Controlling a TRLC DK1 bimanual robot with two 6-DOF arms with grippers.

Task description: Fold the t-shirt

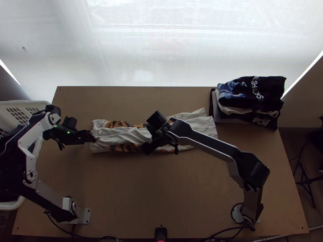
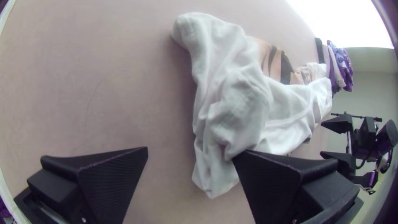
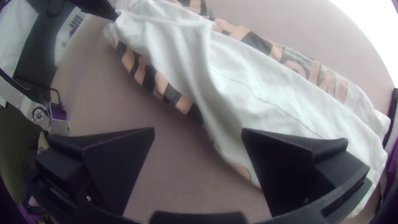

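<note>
On the stack (image 1: 242, 101) at the worktop's (image 1: 161, 193) far right, pale lettering. Mid-worktop, the t-shirt (image 1: 121, 137) in a long, creased strip, long axis roughly side to side, pointing from the left hand (image 1: 89, 137) towards the stack. With left hand open at one end, right hand (image 1: 149, 135) open over the middle.

Beyond the right gripper (image 1: 150, 134) stretches a bright surface (image 1: 161, 52), possibly a window blind. A wooden table (image 1: 149, 193) lies beneath that gripper; well off to its right are a brownish wall (image 1: 306, 99) and dark floor (image 1: 294, 155).
</note>
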